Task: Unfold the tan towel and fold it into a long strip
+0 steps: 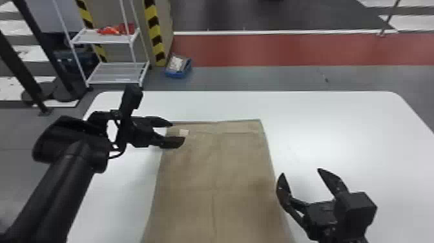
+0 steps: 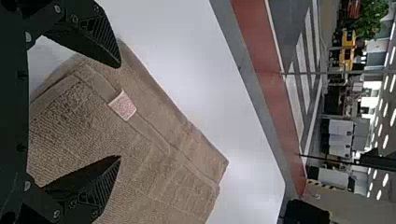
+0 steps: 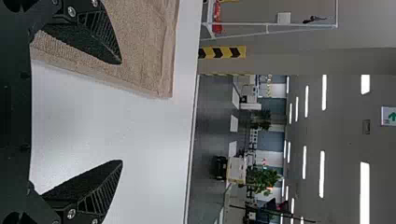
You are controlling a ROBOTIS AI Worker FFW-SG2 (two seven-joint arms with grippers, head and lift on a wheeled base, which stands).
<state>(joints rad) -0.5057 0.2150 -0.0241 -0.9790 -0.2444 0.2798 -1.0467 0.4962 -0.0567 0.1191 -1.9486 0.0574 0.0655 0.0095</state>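
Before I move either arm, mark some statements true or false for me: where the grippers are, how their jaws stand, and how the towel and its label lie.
1. The towel lies on the white table. True.
2. The towel is bunched up in a heap. False: it is spread out flat.
3. The left gripper is at the towel's far left corner. True.
4. The right gripper is by the towel's right edge. True.
5. Both grippers' jaws are shut. False: both pairs stand open.
6. The pale label is near the towel's far right corner. False: the label is near the far left corner.
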